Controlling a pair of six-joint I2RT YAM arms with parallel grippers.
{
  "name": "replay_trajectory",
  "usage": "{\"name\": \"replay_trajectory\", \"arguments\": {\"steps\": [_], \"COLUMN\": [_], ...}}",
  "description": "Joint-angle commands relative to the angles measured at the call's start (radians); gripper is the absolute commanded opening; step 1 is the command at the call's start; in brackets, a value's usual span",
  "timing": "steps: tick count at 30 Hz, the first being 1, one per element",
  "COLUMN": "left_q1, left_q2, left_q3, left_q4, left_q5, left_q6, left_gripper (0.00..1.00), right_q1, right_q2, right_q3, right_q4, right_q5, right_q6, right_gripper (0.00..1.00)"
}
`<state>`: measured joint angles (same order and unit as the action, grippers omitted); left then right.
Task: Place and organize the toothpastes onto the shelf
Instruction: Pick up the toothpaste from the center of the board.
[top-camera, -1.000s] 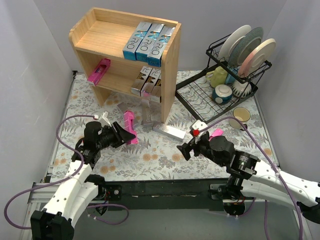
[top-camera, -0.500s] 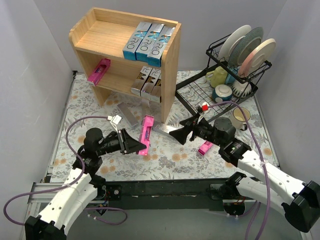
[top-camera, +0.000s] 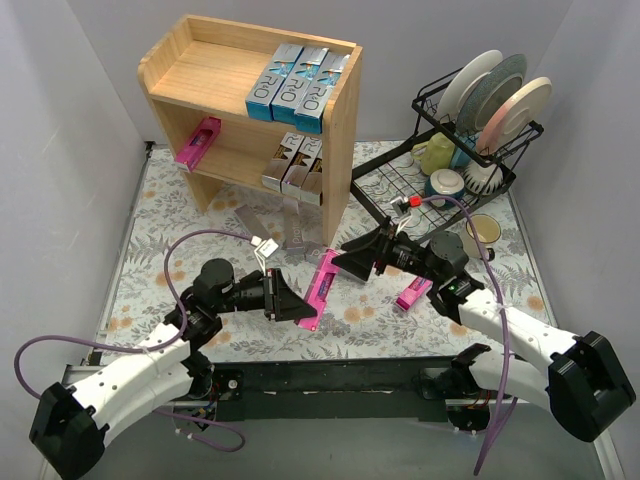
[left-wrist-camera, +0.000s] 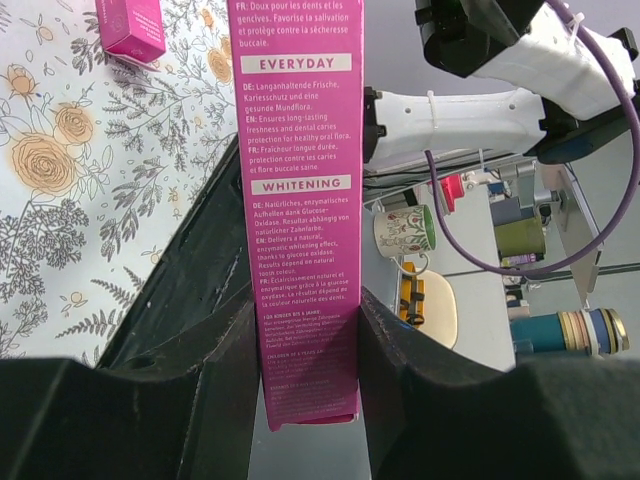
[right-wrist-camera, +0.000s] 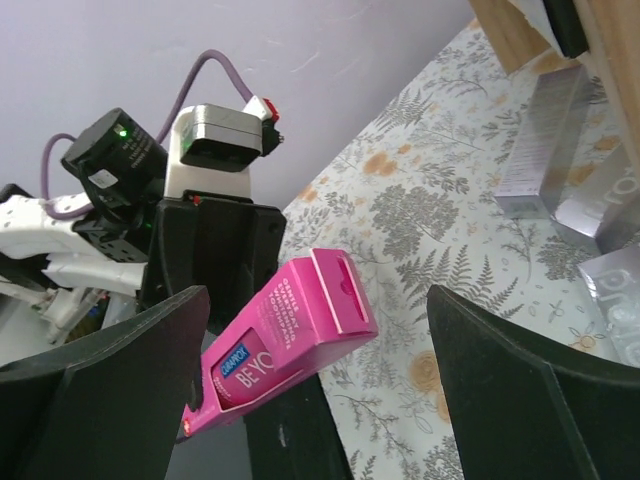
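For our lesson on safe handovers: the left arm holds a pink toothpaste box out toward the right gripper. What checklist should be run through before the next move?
1. Left gripper shut on the held pink box: ok.
2. Right gripper open wide enough for that box: ok.
3. Box's free end far enough in between the right fingers: cannot tell.
4. Free room on the lower level of the shelf, beside the stored pink box: ok.
5. Table in front of the shelf free of loose silver boxes: not ok.
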<state>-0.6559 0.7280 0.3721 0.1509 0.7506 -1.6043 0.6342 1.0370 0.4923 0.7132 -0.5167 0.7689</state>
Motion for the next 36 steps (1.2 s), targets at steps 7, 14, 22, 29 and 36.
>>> {"name": "replay_trajectory", "arguments": {"steps": [7,14,22,29,36], "left_q1": [-0.045,-0.06,-0.063,-0.063,-0.063], "left_q2": [0.06,0.091,0.146,0.14,0.074], "left_q3": [0.036,0.03,0.004,0.002,0.004], "left_q4": [0.197,0.266,0.326,0.302,0.197], "left_q5": [-0.034,-0.02,-0.005,-0.023,-0.125], "left_q6": [0.0,-0.005,-0.014,0.007,0.081], "left_gripper": [0.3,0.31,0.32,0.43,0.73], "right_q1": [-0.004,-0.004,-0.004,-0.004,-0.024], "right_q2": [0.083,0.178,0.225,0.229,0.199], "right_q3": [-0.046,-0.064,-0.084,-0.1,-0.11], "right_q4": [0.321,0.517,0.646,0.66,0.56], "right_q5": [-0.094,-0.135,-0.137,-0.117,-0.08], "right_q6": [0.185,0.299,0.383,0.403,0.4], "right_gripper": [0.93,0.83,0.65,0.45,0.38]}}
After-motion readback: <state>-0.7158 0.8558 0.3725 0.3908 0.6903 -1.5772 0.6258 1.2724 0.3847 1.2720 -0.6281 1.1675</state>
